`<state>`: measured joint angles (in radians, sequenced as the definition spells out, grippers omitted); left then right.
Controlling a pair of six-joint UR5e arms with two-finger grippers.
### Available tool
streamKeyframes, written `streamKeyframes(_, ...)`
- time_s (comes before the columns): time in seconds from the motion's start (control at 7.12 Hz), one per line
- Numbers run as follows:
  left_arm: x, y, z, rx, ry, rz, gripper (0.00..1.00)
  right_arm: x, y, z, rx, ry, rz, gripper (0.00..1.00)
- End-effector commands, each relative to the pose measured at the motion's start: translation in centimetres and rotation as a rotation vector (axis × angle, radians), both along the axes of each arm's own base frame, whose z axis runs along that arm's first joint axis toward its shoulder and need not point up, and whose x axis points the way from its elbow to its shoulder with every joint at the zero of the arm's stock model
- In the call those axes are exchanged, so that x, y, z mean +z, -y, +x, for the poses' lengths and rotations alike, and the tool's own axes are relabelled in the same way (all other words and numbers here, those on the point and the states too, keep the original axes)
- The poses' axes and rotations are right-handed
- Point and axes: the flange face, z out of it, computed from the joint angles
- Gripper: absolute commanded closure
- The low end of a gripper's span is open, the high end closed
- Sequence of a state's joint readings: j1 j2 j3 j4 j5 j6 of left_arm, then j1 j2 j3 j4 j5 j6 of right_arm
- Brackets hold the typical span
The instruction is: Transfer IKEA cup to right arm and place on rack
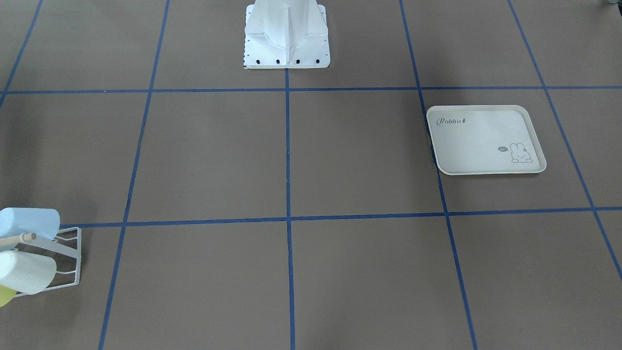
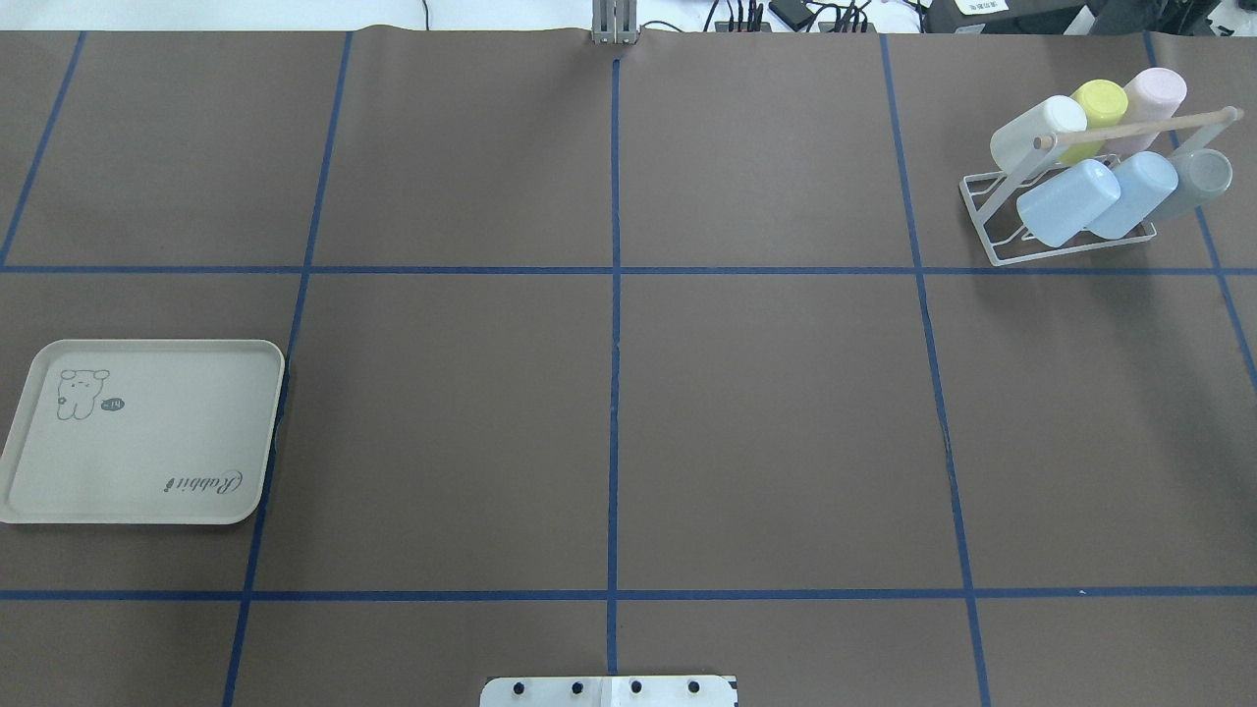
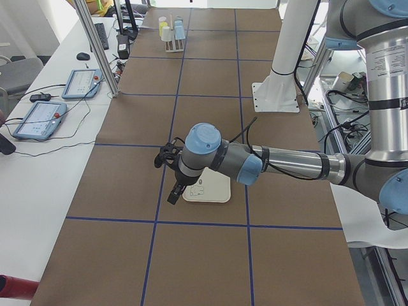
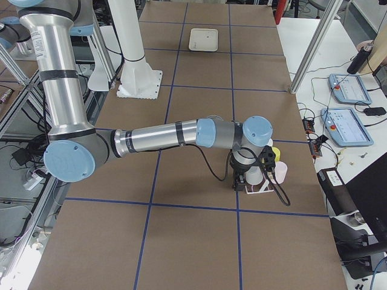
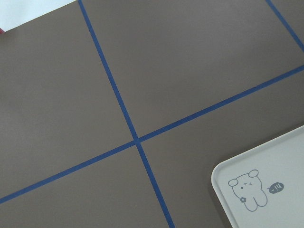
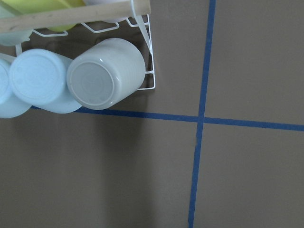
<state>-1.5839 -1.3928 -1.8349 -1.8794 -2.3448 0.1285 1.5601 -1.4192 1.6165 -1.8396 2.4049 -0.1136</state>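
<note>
White rack point(image 2: 1002, 187) — six cups point(image 2: 1067, 201) hung on prongs. Left end effector point(image 3: 173, 192) near tray point(image 2: 157, 462), right end effector point(image 4: 240, 180) beside rack — spread or pressed, cannot tell.

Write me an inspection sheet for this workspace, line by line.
Surface: brown paper with a blue tape grid; no spills seen.
Job's things: white wire rack at the robot's far right holds six tilted cups: white cup, yellow cup and pink cup in the far row, two blue cups and grey cup in the near row. No other cup seen.
Clutter: cream rabbit tray, nothing seen on it.
Claws: left claw hangs above the tray, right claw above the rack; cannot tell whether they are open or shut.
Cables: black cable loops under the right wrist.
Surroundings: touch pendants on the side bench.
</note>
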Motion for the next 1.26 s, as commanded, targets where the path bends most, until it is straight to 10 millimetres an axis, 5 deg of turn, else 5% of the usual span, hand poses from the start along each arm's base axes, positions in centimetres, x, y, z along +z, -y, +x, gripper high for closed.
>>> streamKeyframes(0.0, 0.1, 0.1, 0.0, -0.003, 0.0, -0.01, 0.01, 1.4, -1.3, -0.2, -0.006, 0.006, -0.02, 0.0)
streamKeyframes(0.42, 1.9, 0.0, 0.4, 0.017, -0.068, -0.06, 0.01, 0.9, -0.5, -0.9, -0.015, 0.002, 0.066, 0.0)
streamKeyframes(1.12, 1.0, 0.5, 0.5, 0.014, -0.078, -0.039, 0.01, 1.7, -1.0, -1.2, -0.023, -0.005, 0.055, 0.0)
